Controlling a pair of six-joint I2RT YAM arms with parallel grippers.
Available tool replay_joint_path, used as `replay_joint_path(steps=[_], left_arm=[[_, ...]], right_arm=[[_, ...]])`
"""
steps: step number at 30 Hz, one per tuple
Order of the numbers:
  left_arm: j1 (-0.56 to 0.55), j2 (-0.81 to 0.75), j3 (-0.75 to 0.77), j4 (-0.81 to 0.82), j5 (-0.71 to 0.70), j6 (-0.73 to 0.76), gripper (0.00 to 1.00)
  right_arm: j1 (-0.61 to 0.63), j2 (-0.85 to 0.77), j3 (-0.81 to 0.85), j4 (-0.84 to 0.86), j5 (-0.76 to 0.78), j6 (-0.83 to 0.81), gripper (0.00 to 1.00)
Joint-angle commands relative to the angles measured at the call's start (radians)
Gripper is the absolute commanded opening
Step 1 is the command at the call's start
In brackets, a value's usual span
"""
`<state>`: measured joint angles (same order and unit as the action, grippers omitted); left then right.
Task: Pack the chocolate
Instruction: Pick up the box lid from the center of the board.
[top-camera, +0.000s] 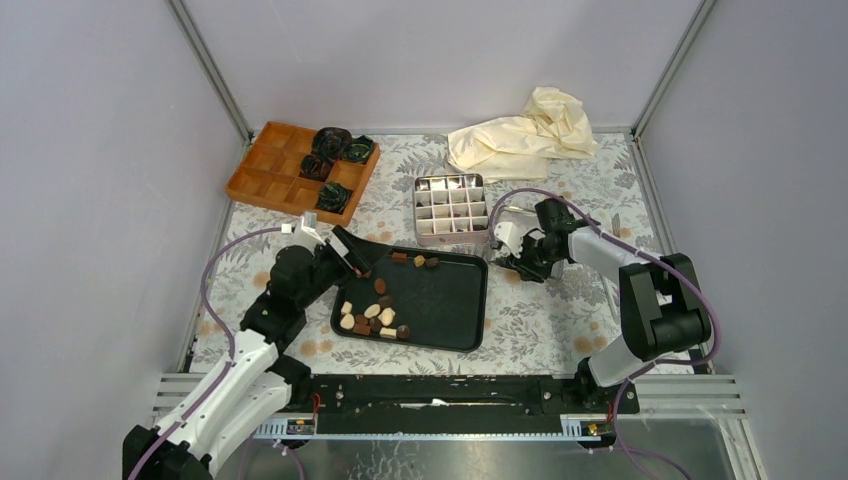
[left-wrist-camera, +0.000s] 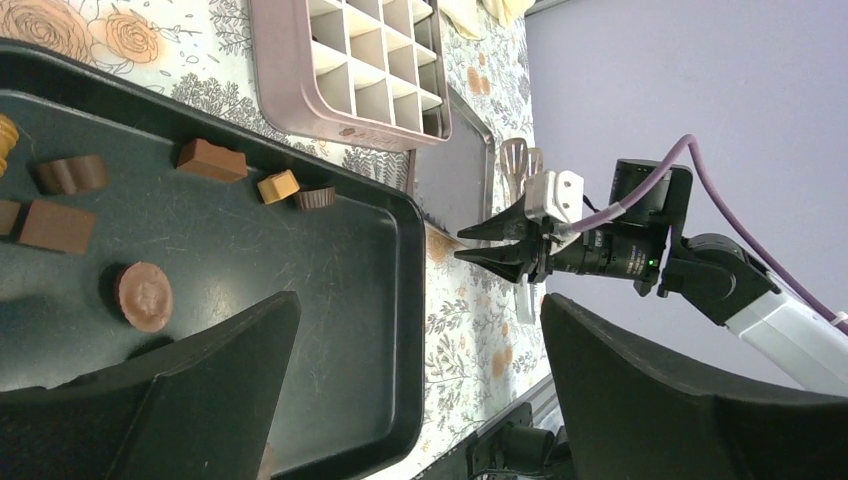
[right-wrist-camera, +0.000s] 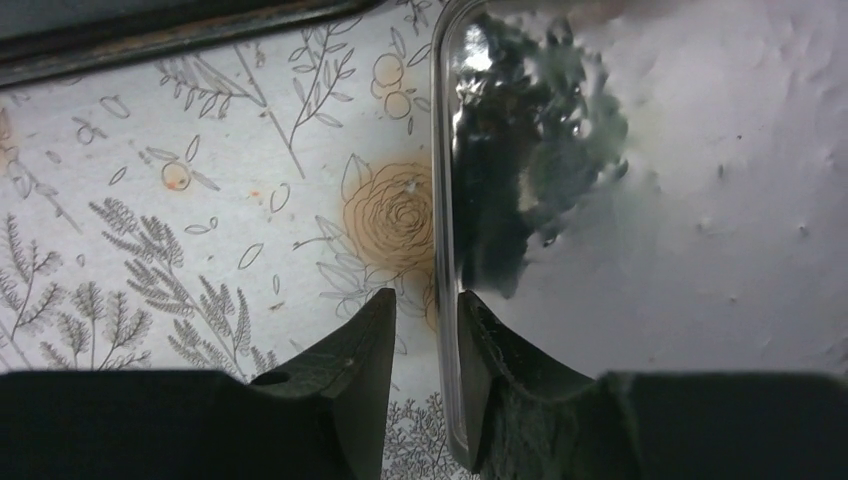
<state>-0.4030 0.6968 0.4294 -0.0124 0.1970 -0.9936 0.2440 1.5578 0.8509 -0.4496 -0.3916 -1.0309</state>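
Left gripper (left-wrist-camera: 418, 300) hangs nearest, jaws spread wide and empty above the tray (top-camera: 452, 300), likely poised to pick a piece. Chocolates (top-camera: 372, 312) lie scattered on the tray's left half. Whether any sit in the box (top-camera: 450, 238) just behind it I cannot tell, but most are not yet packed. Right gripper (right-wrist-camera: 428, 300) sits just right of the tray, jaws narrowed to a slit astride the rim of a metal lid (right-wrist-camera: 650, 200). Whether they pinch it I cannot tell. With the lid off, the cells are open for filling.

Grid box (left-wrist-camera: 375, 135) cut off at top edge; choc piece (left-wrist-camera: 5, 140) cropped left; cell contents (top-camera: 450, 205) too small.
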Motion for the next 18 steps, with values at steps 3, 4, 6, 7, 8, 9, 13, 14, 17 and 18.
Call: replay_joint_path(steps=[3,4,6,7,8,9,13,14,17,18], left_arm=[[0.006,-0.056,-0.018,-0.039,-0.022,-0.034,0.98],[0.006,-0.066,-0.019,-0.045,-0.023,-0.034,0.98],[0.006,-0.085,-0.027,-0.049,-0.026,-0.038,0.98],[0.006,-0.093,-0.033,-0.045,-0.027,-0.041,0.98],[0.006,-0.100,-0.039,-0.040,-0.025,-0.043,0.98],[0.005,-0.106,-0.043,-0.034,-0.023,-0.044,0.98],[0.006,-0.115,-0.051,0.007,0.002,-0.027,0.98],[0.006,-0.114,-0.052,0.028,0.014,-0.017,0.98],[0.006,-0.104,-0.054,0.086,0.053,0.007,0.98],[0.006,-0.100,-0.056,0.108,0.067,0.015,0.98]], right_arm=[[0.029,0.041,0.039,0.046,0.080,0.041,0.33],[0.032,0.044,0.034,0.049,0.086,0.042,0.32],[0.036,0.049,0.028,0.051,0.096,0.042,0.28],[0.038,0.052,0.024,0.051,0.101,0.041,0.27],[0.040,0.053,0.019,0.052,0.107,0.038,0.25],[0.042,0.053,0.014,0.052,0.112,0.038,0.21],[0.042,0.035,0.002,0.050,0.128,0.063,0.08],[0.043,0.027,0.001,0.048,0.134,0.074,0.05],[0.043,-0.006,-0.004,0.039,0.150,0.121,0.00],[0.043,-0.021,-0.003,0.031,0.150,0.135,0.00]])
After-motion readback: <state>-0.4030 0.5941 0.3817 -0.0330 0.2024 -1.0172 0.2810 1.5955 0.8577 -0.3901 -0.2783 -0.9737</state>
